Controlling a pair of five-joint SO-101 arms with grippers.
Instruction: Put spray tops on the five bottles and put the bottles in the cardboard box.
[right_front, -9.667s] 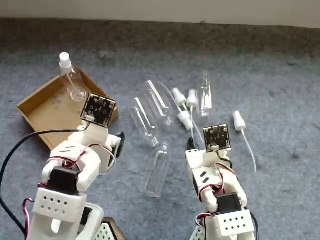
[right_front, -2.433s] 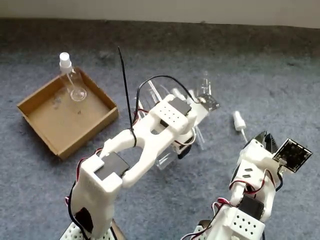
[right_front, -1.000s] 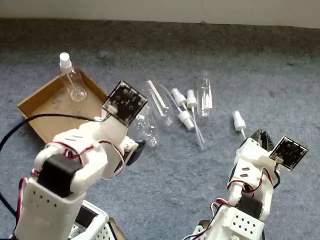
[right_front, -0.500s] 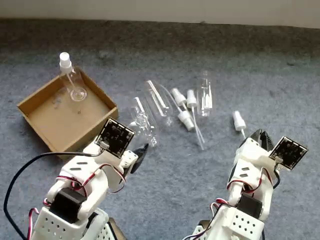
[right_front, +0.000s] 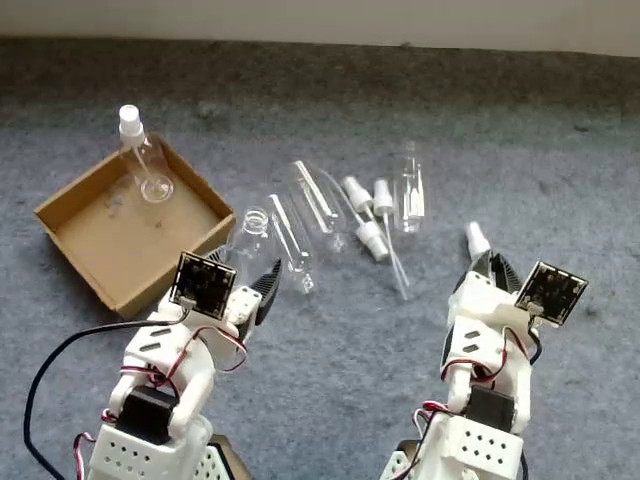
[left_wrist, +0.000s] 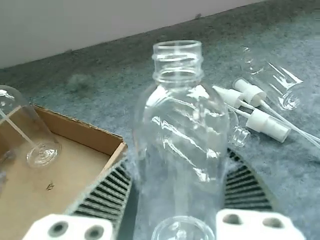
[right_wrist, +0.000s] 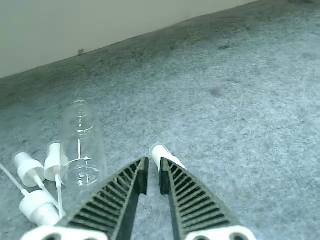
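Both arms sit along the lower edge of the high view. The left gripper (right_front: 250, 272), now drawn back from the centre pile, clasps an open bottle (right_front: 250, 235) upright beside the lower right corner of the cardboard box (right_front: 200, 178). The right gripper (right_wrist: 154, 169), fingers almost closed on nothing, has edged up to the lone spray top (right_wrist: 162, 154), tips just beside it. Capping this bottle looks to be next. Farther up lie three uncapped bottles (right_front: 320, 205) and three spray tops (right_front: 370, 215). At upper left a capped bottle (right_front: 140, 155) stands in the box.
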